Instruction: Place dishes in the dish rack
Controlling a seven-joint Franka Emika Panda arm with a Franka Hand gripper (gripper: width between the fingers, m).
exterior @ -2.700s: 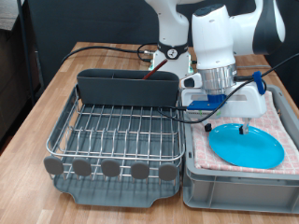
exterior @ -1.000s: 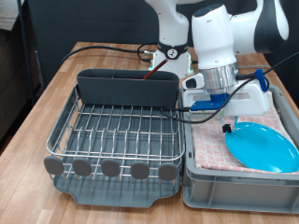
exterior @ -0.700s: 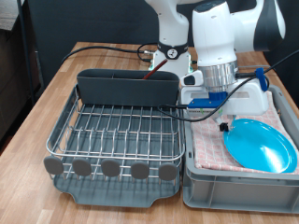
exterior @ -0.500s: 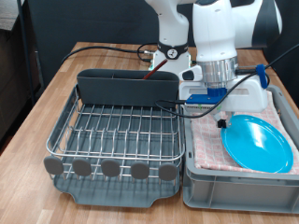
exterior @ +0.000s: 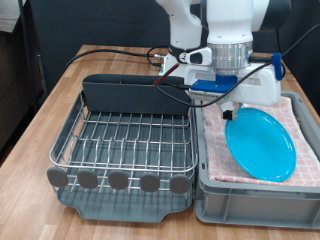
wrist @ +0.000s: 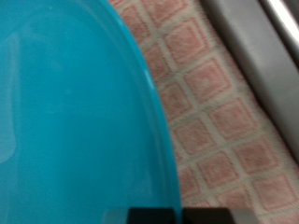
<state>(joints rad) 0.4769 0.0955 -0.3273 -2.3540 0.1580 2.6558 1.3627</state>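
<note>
The round bright-blue plate (exterior: 262, 146) is tilted up, its lower edge still on the checked cloth in the grey bin. My gripper (exterior: 232, 113) is shut on its upper rim, on the side nearest the rack. In the wrist view the plate (wrist: 75, 121) fills most of the picture. The dish rack (exterior: 125, 146), silver wire on a dark grey tray, stands at the exterior view's left with nothing on its wires. Its grey cutlery holder (exterior: 135, 94) stands along the far side. A white object, perhaps the mug (exterior: 266, 90), shows behind the arm. A reddish-brown handle, perhaps the wooden spoon's, sticks up out of the cutlery holder.
The grey bin (exterior: 250, 198) with the checked cloth (exterior: 305, 125) sits right beside the rack on the wooden table (exterior: 60, 95). The cloth (wrist: 220, 121) and the bin's wall (wrist: 257, 42) show in the wrist view. Black cables (exterior: 120, 52) trail behind the rack.
The plate lay flat on the cloth under my gripper. Now my gripper has risen with the plate's rim in it, and the plate is tilted up and swung slightly toward the rack.
</note>
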